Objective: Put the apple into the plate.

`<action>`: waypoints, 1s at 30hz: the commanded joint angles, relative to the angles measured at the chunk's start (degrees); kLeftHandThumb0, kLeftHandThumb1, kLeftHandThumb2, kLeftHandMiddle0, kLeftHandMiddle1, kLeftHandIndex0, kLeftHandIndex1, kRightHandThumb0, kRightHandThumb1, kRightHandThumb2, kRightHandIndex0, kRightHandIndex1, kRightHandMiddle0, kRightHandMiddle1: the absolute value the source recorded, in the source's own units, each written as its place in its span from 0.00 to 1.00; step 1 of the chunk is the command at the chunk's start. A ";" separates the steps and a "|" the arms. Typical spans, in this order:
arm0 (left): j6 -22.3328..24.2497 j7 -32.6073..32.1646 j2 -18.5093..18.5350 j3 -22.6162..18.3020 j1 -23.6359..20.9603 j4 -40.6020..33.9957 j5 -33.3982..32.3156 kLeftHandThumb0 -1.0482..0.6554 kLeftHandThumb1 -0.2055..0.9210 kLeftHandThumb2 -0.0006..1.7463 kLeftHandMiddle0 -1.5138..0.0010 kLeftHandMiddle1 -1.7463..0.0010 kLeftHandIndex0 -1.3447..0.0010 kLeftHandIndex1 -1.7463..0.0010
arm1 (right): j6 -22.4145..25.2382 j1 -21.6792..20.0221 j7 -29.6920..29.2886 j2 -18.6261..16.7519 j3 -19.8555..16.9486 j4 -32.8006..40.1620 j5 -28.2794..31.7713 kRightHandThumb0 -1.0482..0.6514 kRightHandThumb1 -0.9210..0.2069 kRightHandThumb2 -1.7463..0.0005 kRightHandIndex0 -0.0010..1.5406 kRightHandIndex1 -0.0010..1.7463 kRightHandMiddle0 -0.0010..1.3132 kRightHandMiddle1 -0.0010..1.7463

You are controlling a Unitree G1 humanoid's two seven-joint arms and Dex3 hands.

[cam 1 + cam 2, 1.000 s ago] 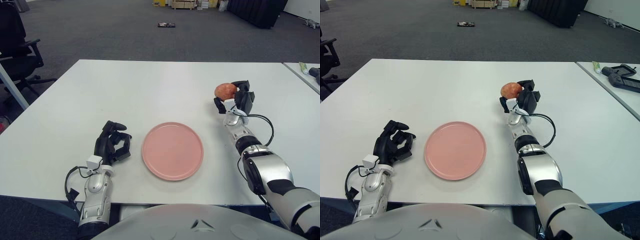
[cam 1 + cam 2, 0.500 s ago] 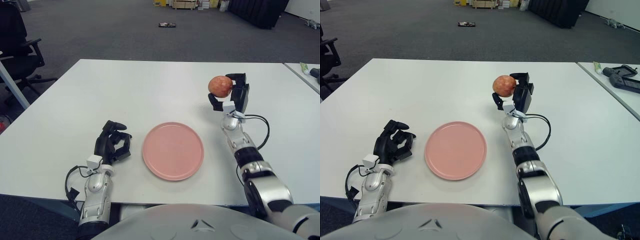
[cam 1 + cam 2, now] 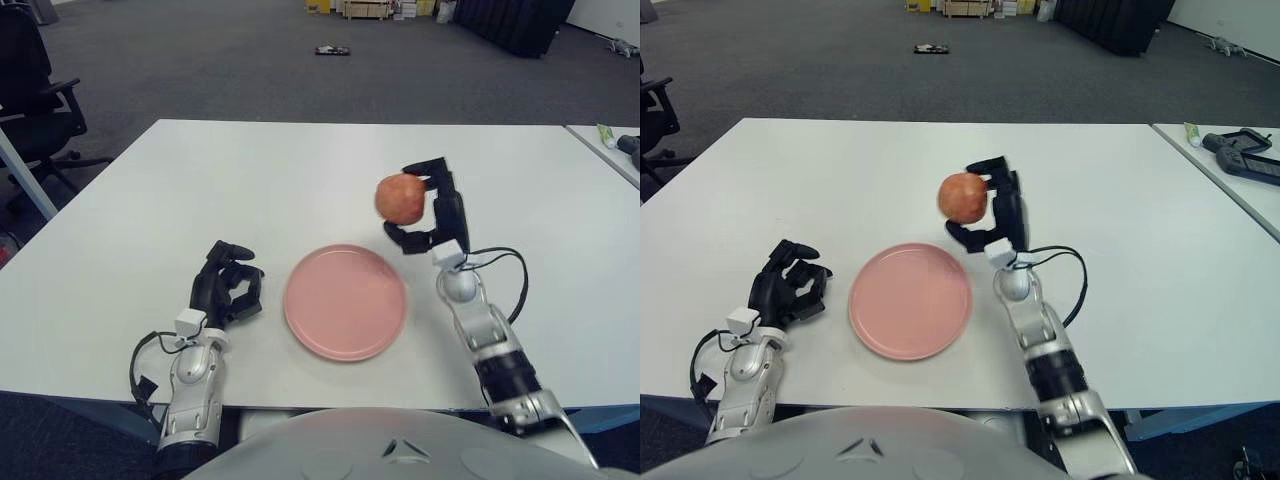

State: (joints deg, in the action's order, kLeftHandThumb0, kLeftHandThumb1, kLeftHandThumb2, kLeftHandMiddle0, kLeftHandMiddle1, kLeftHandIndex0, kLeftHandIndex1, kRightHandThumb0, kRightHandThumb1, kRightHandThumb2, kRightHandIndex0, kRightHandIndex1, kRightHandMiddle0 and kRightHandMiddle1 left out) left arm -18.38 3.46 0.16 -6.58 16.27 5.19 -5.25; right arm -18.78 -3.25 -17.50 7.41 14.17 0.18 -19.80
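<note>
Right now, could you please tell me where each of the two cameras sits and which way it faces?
Left eye view: on the head, looking forward and down at the white table; shows the left hand left of the pink plate, and the right hand holding the apple.
Right eye view: beside it, a little to the right, facing the same way; same hands and forearms show.
Shared: table, plate, apple, both hands, grey floor behind.

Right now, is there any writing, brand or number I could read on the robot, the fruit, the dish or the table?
None can be read: the apple, the plate, the table and the right robot hand show no lettering. The left robot hand bears only a blank white tag.
</note>
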 commanded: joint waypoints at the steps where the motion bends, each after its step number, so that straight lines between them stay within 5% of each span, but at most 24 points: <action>1: 0.72 -0.55 0.02 0.13 -0.84 0.69 0.48 0.61 0.54 0.67 0.61 0.10 0.71 0.00 | -0.11 1.50 3.35 -0.21 0.69 3.94 1.04 0.62 0.78 0.07 0.54 0.99 0.44 1.00; 16: -0.20 -0.30 -0.13 0.35 -1.17 1.33 0.56 0.61 0.54 0.69 0.62 0.07 0.73 0.00 | 2.92 6.34 23.78 3.27 7.23 9.86 4.43 0.62 0.80 0.06 0.55 0.97 0.45 1.00; 25: -1.10 -0.12 0.49 0.32 -1.56 2.63 1.30 0.61 0.44 0.78 0.59 0.00 0.69 0.00 | -2.31 5.32 28.59 4.60 10.52 5.25 3.33 0.62 0.79 0.07 0.55 0.96 0.45 1.00; 30: -1.38 -0.50 0.31 0.33 -1.58 2.72 1.61 0.61 0.48 0.75 0.62 0.00 0.71 0.00 | -2.84 5.49 30.59 5.20 11.17 4.94 3.18 0.62 0.78 0.08 0.55 0.96 0.44 1.00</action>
State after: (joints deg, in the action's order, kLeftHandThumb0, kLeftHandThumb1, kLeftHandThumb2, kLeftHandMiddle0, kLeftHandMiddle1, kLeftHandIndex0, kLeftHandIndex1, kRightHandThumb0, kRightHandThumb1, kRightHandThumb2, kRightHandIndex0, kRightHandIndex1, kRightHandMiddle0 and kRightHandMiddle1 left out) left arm -20.07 3.35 0.30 -6.38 15.26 7.06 -4.04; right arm -20.50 3.50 12.22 12.02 25.44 5.06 -16.66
